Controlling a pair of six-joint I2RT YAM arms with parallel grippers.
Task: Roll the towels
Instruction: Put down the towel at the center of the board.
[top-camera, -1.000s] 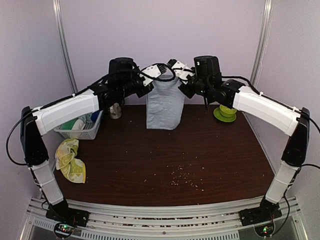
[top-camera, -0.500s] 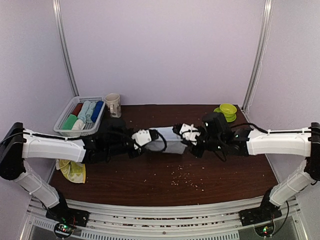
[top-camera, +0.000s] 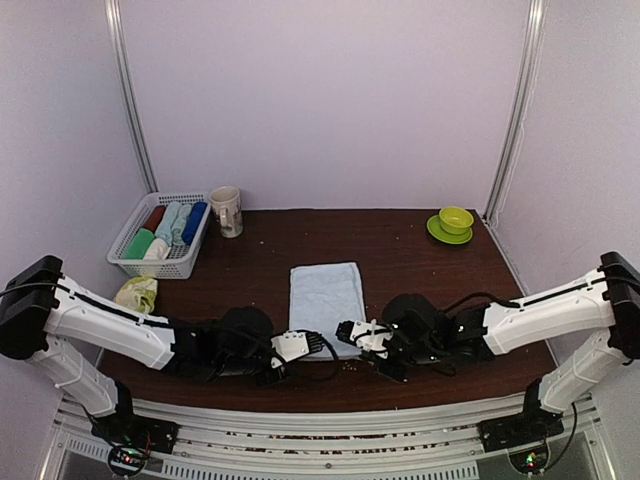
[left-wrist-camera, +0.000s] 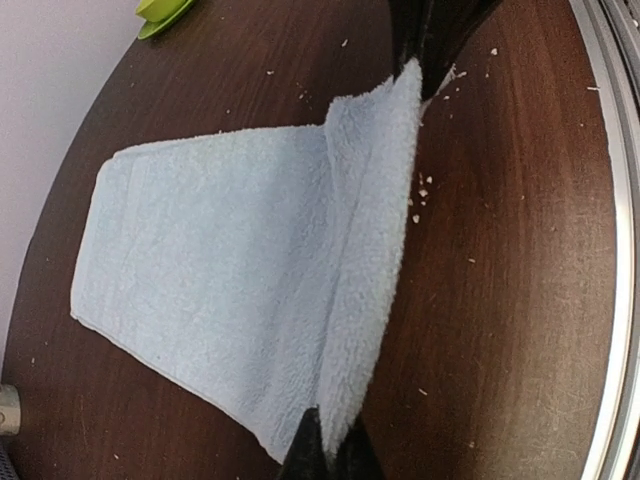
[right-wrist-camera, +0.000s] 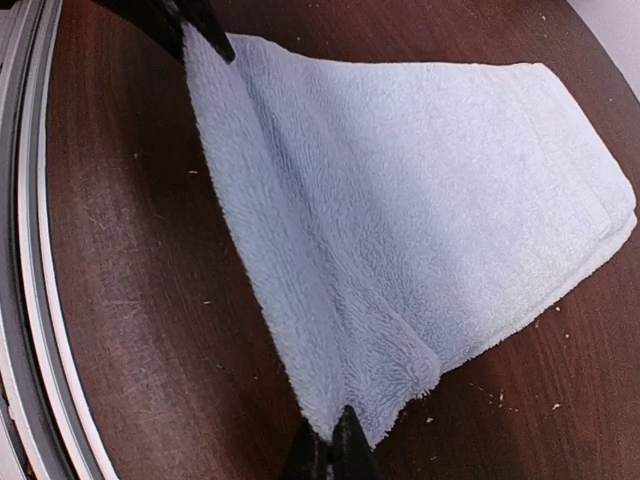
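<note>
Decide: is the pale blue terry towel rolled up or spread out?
Spread out: the towel lies flat on the dark table, near edge pinched by the left gripper and right gripper.

light: even, soft | shadows: faint | focus: sharp | wrist views: edge distortion

Readable text: none in any view.
Mug (top-camera: 226, 210): dark print on its side, too small to read.
Yellow-green towel (top-camera: 137, 293): crumpled, its print too small to make out.
Pale blue towel (left-wrist-camera: 230, 260): plain terry, nothing legible on it.
</note>
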